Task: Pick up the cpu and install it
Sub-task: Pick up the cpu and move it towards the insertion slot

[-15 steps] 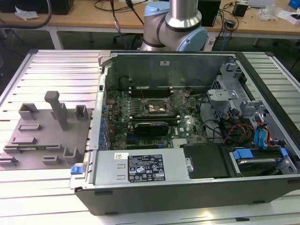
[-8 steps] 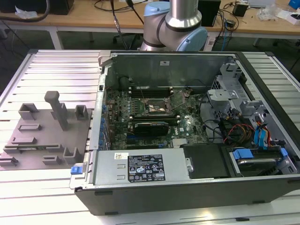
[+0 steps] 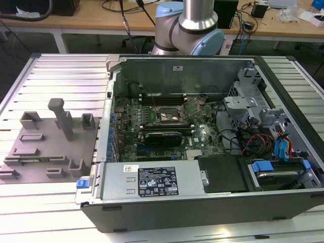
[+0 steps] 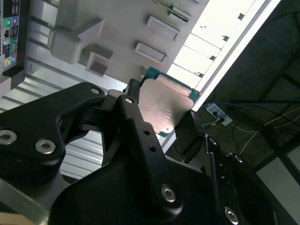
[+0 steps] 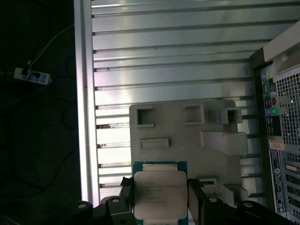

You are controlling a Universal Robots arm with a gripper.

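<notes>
The gripper (image 5: 160, 200) (image 4: 161, 111) pinches the cpu (image 5: 160, 190) (image 4: 165, 101) by opposite edges in both wrist views, with the silvery lid showing. The grey fixture plate (image 5: 187, 136) (image 3: 45, 132) lies behind it, on the exterior view's left.

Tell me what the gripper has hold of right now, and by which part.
The gripper holds the cpu, clamped by two opposite side edges, with its silvery lid showing in the first wrist view.

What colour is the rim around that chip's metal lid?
Teal-green; the cpu shows it best in the first wrist view.
</notes>
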